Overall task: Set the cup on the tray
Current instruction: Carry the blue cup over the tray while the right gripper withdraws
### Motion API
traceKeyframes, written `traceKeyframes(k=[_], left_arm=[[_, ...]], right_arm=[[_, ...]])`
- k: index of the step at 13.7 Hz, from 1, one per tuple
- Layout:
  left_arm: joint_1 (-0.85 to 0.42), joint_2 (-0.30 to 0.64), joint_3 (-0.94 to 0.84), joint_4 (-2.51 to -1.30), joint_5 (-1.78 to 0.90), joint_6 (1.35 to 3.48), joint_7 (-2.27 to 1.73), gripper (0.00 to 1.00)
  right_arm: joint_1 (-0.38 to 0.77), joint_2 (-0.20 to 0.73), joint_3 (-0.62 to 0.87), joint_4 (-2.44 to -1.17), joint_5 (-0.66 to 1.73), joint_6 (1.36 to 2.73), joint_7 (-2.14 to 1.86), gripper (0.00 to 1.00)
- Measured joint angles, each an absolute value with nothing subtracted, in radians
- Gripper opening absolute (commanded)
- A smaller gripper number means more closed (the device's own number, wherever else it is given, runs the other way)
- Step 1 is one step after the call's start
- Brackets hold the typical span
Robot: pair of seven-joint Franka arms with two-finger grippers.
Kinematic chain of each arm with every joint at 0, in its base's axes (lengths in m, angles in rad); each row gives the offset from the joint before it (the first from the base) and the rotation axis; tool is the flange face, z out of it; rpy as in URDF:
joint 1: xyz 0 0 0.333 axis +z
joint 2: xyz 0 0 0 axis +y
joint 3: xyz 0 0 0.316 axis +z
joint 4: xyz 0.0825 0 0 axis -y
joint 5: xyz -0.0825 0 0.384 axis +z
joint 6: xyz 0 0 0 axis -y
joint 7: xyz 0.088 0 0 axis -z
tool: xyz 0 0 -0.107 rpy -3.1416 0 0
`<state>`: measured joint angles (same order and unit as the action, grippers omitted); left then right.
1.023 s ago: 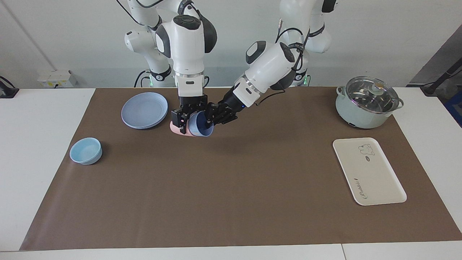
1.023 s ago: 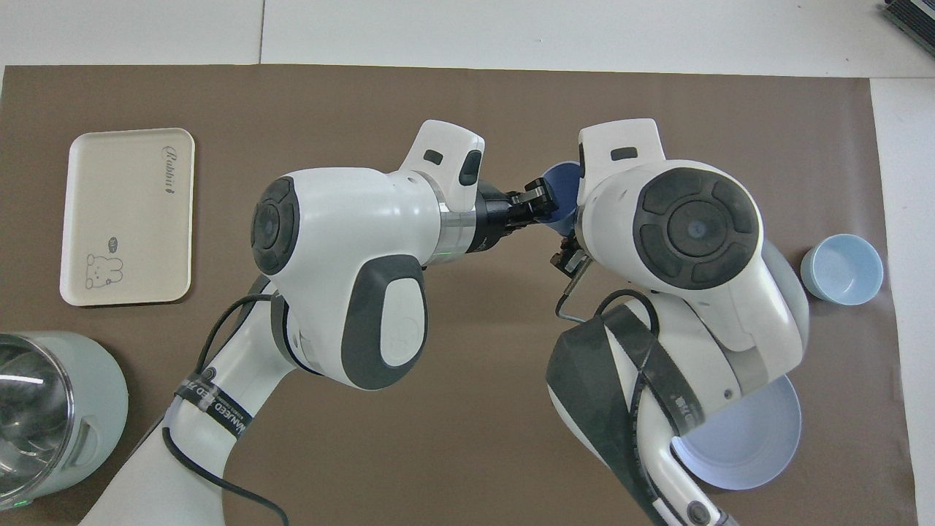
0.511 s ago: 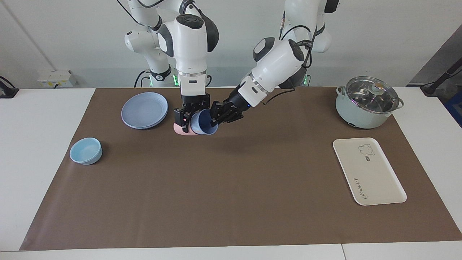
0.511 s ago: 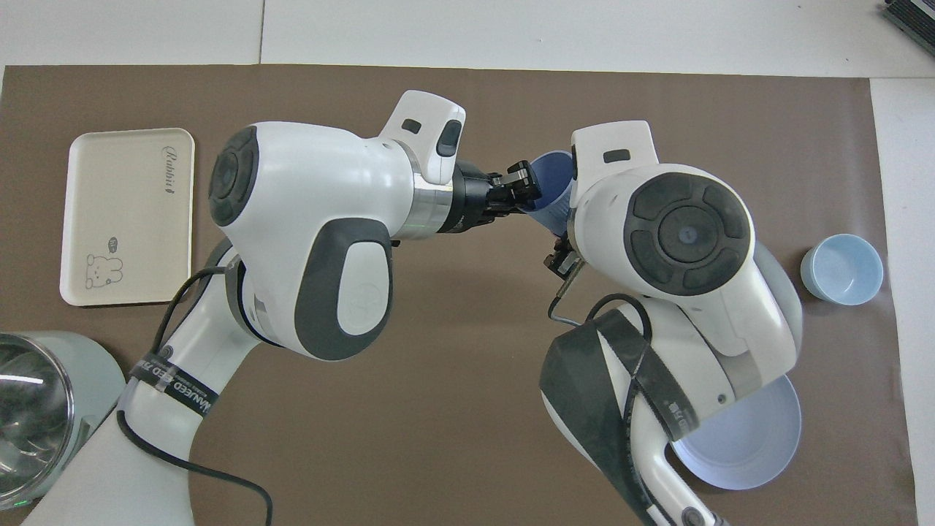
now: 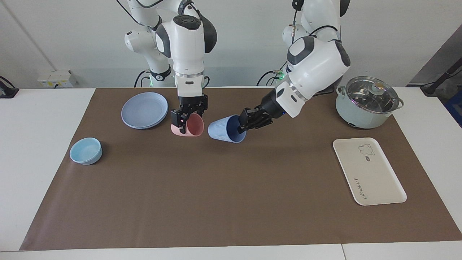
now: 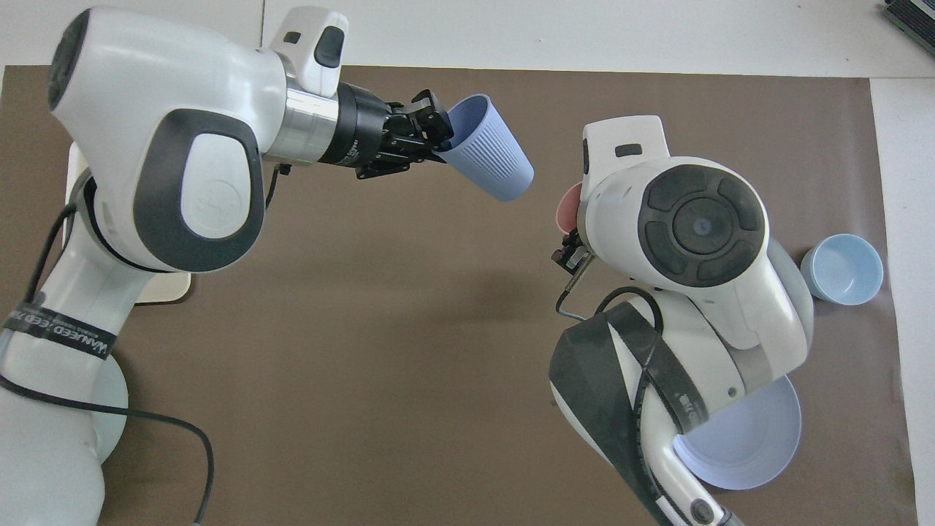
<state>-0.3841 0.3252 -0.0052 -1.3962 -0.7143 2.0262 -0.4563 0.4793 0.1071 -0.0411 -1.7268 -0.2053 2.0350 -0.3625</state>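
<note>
The periwinkle-blue ribbed cup point(image 5: 223, 130) hangs tilted on its side above the brown mat, its mouth toward my left gripper point(image 5: 242, 124). The left gripper is shut on the cup's rim, also in the overhead view point(image 6: 432, 133), where the cup point(image 6: 488, 157) points away from it. The cream tray point(image 5: 375, 177) lies flat at the left arm's end of the table. In the overhead view only a corner of the tray point(image 6: 166, 290) shows under the left arm. My right gripper point(image 5: 187, 121) is shut on the rim of a pink cup point(image 5: 195, 126) held above the mat.
A round blue plate point(image 5: 144, 110) lies toward the right arm's end. A low light-blue bowl point(image 5: 86, 151) stands farther from the robots at that end. A lidded pot point(image 5: 366, 103) stands nearer to the robots than the tray.
The left gripper has pulled the blue cup out of the pink cup and carried it toward the tray's end of the table. The right gripper has stayed on the pink cup.
</note>
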Motion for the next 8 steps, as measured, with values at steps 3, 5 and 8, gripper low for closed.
traceKeyframes(k=[3, 5, 8], left_arm=[[-0.291, 0.325, -0.004, -1.375, -0.576, 2.004, -0.411, 0.00], [-0.233, 0.326, -0.002, -1.374, -0.490, 2.007, -0.322, 0.00], [-0.107, 0.326, 0.001, -1.396, -0.468, 2.009, -0.104, 0.00]], right_arm=[[0.441, 0.107, -0.045, -1.726, -0.205, 2.087, -0.363, 0.00], [0.396, 0.108, -0.047, -1.727, -0.165, 2.131, -0.363, 0.00], [0.323, 0.117, -0.048, -1.732, -0.021, 2.226, -0.418, 0.00]])
